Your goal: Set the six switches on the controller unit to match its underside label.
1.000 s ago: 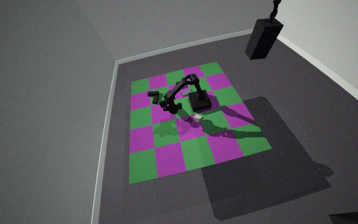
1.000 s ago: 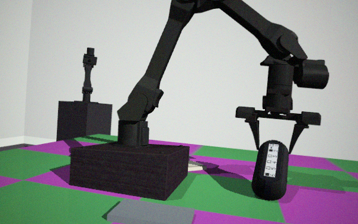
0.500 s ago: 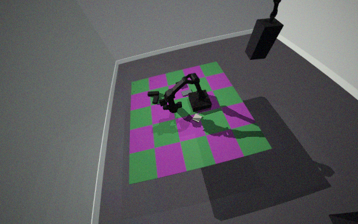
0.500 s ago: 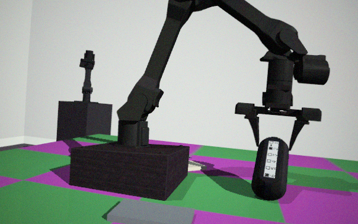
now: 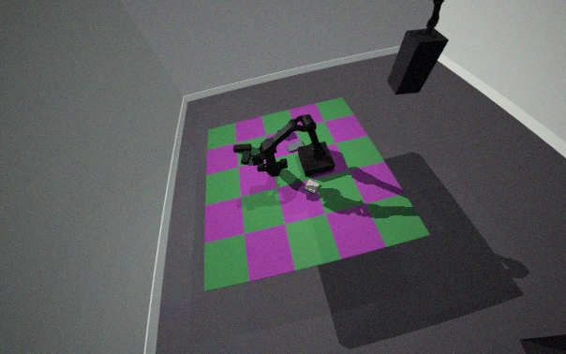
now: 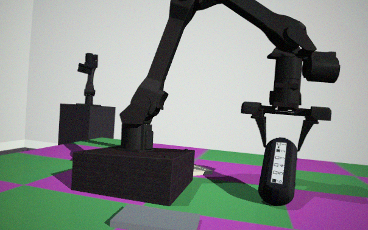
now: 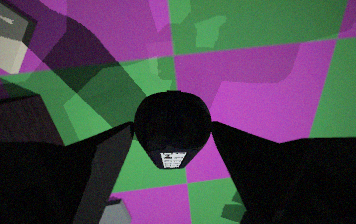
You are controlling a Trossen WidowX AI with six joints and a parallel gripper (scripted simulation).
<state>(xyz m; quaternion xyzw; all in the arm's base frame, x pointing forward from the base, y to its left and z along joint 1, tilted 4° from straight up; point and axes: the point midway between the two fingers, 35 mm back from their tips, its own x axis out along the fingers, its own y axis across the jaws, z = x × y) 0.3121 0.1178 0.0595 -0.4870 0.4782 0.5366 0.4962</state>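
Note:
The dark grey controller unit [image 6: 290, 185] [image 7: 172, 110] is stood steeply on end, its underside facing the exterior camera. My gripper [image 6: 282, 148] [image 7: 173, 126] is shut on its upper end, one finger on each side. The lower end is at or just above the bench; I cannot tell which. The white label [image 6: 278, 164] [image 7: 173, 160] shows squares 2 and 6 filled, and squares 1, 3, 4 and 5 empty. In the wrist view the label is strongly foreshortened. The rocker switches are hidden, facing away.
My arm's dark base block [image 5: 316, 161] [image 6: 122, 176] stands beside the unit. A pale module [image 5: 311, 186] [image 6: 198, 171] [image 7: 10, 57] lies behind the block in the exterior view. A flat grey slab [image 6: 155, 217] [image 7: 115, 213] lies in front. Another arm stands on a far pedestal [image 5: 414, 63] [image 6: 74, 125].

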